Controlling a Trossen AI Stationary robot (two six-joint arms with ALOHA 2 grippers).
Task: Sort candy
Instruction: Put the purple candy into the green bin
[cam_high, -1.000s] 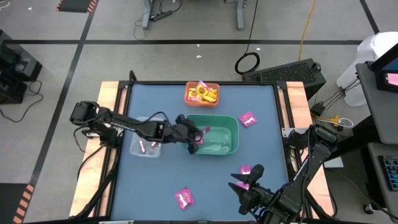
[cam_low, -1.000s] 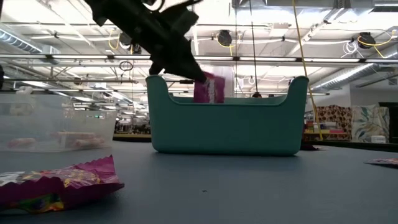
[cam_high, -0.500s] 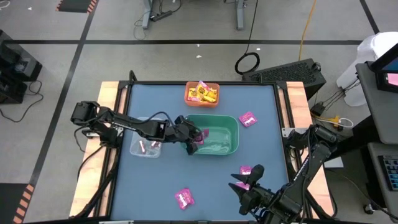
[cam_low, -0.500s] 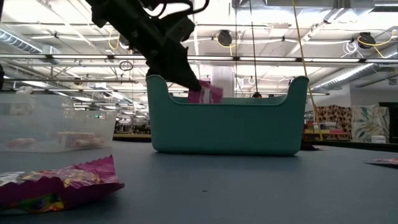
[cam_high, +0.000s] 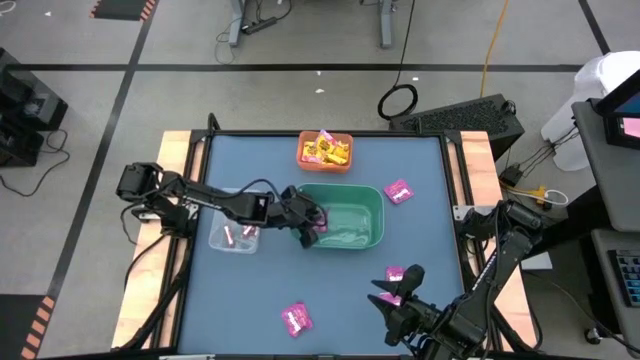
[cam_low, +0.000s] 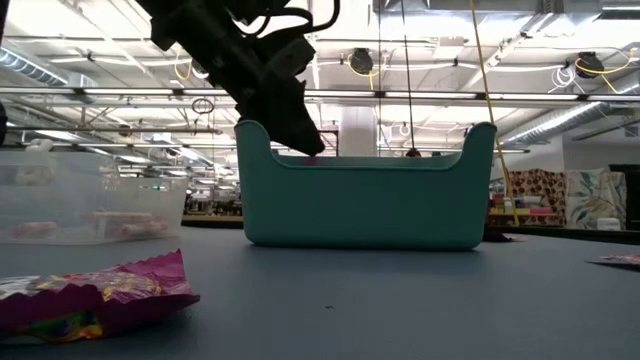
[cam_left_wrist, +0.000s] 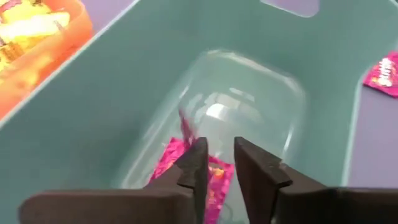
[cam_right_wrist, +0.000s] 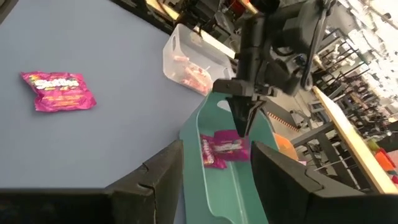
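Low view: the left gripper has dipped into the green bin, now opening to release a pink packet. The right gripper, open, waits.

High cam overhead, low cam table-level; both see green bin.
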